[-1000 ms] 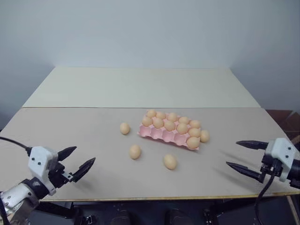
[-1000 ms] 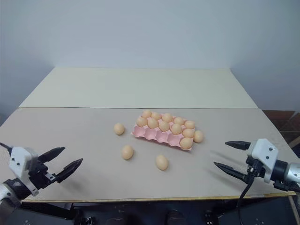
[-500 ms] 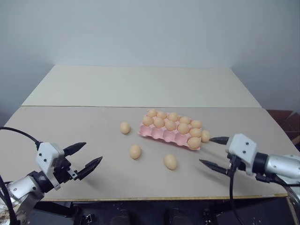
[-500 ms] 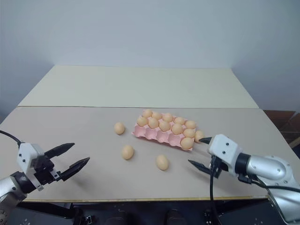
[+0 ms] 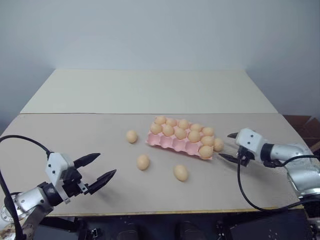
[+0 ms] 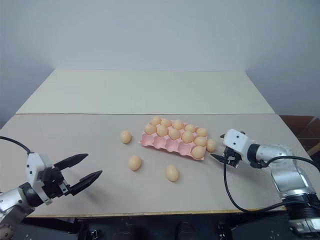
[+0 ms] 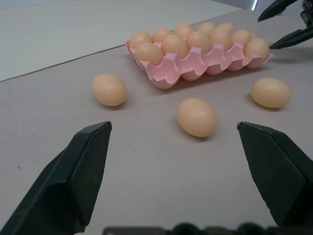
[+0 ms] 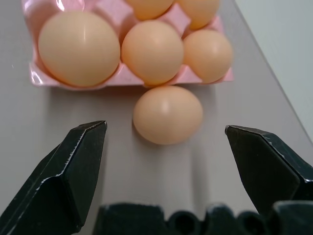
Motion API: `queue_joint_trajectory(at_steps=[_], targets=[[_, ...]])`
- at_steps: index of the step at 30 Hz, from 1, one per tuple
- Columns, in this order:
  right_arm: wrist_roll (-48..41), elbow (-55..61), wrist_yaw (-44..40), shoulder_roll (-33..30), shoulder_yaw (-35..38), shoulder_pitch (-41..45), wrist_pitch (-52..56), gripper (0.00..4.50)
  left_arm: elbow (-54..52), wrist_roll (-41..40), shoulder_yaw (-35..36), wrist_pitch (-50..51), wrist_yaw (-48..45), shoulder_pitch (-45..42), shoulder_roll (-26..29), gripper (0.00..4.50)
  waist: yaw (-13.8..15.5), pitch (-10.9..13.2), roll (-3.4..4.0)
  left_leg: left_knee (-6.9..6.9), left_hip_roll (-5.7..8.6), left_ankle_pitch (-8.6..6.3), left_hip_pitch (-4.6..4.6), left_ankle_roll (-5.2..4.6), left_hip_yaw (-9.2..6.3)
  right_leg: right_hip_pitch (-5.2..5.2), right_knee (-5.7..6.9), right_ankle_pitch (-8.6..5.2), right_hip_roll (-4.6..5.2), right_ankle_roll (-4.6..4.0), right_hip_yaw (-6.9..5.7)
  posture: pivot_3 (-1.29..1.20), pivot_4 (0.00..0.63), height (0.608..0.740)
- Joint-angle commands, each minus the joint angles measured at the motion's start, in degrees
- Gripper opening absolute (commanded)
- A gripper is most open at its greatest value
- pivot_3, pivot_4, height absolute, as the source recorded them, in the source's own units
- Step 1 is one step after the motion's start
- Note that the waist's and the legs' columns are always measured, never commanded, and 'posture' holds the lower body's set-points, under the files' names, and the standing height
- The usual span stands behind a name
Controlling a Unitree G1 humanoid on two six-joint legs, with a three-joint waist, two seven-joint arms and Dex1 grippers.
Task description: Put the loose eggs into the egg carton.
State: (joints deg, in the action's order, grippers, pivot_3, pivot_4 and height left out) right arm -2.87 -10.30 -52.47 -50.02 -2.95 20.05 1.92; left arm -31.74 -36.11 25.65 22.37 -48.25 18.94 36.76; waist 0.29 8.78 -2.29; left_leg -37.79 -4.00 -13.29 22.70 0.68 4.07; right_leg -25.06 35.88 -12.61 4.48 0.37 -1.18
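The pink egg carton (image 5: pixel 172 143) lies mid-table. Its two back rows hold eggs, and its front row holds one egg at the right end. Loose eggs lie on the table: one left of the carton (image 5: pixel 132 136), two in front of it (image 5: pixel 143 162) (image 5: pixel 180 172), and one against its right end (image 5: pixel 218 145). My right gripper (image 5: pixel 227 146) is open, just right of that last egg (image 8: pixel 167 114), which lies ahead between its fingers without touching them. My left gripper (image 5: pixel 106 164) hangs open and empty over the near left, facing the front eggs (image 7: pixel 196 116).
The tan table top (image 5: pixel 75 140) meets a paler board (image 5: pixel 150 92) behind the carton. The table's front edge runs just below my left gripper. A black cable (image 5: pixel 245 192) loops from my right wrist over the near right of the table.
My right gripper has swung forward and left, from the table's near right corner up to the egg at the carton's right end. My left gripper edged slightly inward. The eggs lie as before.
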Motion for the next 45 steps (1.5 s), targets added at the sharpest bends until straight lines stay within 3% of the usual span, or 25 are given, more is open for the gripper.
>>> queue_joint_trajectory(at_steps=[1,15,18,21,29,37,41,45], targets=[[1.4,-4.4,-0.7,0.5,-0.2,3.3,-5.0,4.50,-1.8,-0.7,1.6,-1.2,0.2,0.8,0.1,4.47,0.0,0.0,0.00,0.00,0.00,0.00,0.00,0.00,0.01,0.00,0.00,0.00,0.00,0.00,0.01,0.00,0.150,0.740],[4.9,-18.4,-1.9,5.0,-3.2,12.0,-12.8,4.50,-2.2,-2.8,1.6,-1.6,-1.0,1.3,0.2,4.47,-0.9,0.0,0.00,-0.02,0.00,0.01,-0.13,-0.01,0.24,0.00,0.12,0.09,-0.03,0.06,0.29,0.00,0.150,0.740],[5.3,-20.2,-2.0,5.3,-3.2,12.7,-13.6,3.88,-2.5,-10.1,3.6,0.1,-6.1,2.4,1.4,4.50,-1.0,0.0,0.00,-0.02,0.00,0.01,-0.15,-0.01,0.26,0.00,0.12,0.12,-0.03,0.09,0.30,0.00,0.150,0.740],[5.4,-21.1,-1.7,5.6,-3.0,12.9,-14.2,2.88,-3.1,-17.7,5.8,2.1,-10.4,3.5,2.9,4.50,-1.0,0.0,0.00,-0.02,-0.02,0.01,-0.16,-0.01,0.29,-0.02,0.13,0.11,-0.04,0.08,0.32,0.00,0.150,0.740],[6.1,-21.5,-0.9,6.0,-2.8,12.8,-15.4,0.02,-2.1,-16.7,4.6,0.9,-10.0,1.6,3.5,4.50,-1.2,0.0,0.01,-0.02,-0.03,0.01,-0.35,-0.02,0.44,0.02,0.24,0.09,-0.06,0.02,0.48,0.00,0.150,0.740],[6.1,-20.9,-1.4,5.1,-2.4,12.5,-14.3,0.02,-1.8,-15.7,4.3,0.6,-10.2,1.5,3.2,4.50,-1.1,0.0,0.00,-0.02,-0.04,0.01,-0.35,-0.02,0.52,0.03,0.21,0.10,-0.05,0.02,0.53,0.00,0.150,0.740],[2.7,-16.9,-8.1,0.4,-0.5,9.4,-15.4,1.33,-2.3,-15.8,5.0,0.5,-10.4,2.5,3.1,4.50,-1.0,0.0,0.01,-0.02,-0.04,0.01,-0.35,-0.02,0.55,0.02,0.21,0.10,-0.05,0.02,0.54,0.00,0.150,0.740],[1.0,-14.3,-8.6,-2.9,2.1,8.6,-14.2,2.77,-2.5,-15.9,5.7,0.3,-10.6,3.6,3.2,4.50,-1.0,0.0,0.01,-0.02,-0.04,0.01,-0.36,-0.03,0.60,0.01,0.18,0.10,-0.03,0.03,0.56,0.00,0.150,0.740]])
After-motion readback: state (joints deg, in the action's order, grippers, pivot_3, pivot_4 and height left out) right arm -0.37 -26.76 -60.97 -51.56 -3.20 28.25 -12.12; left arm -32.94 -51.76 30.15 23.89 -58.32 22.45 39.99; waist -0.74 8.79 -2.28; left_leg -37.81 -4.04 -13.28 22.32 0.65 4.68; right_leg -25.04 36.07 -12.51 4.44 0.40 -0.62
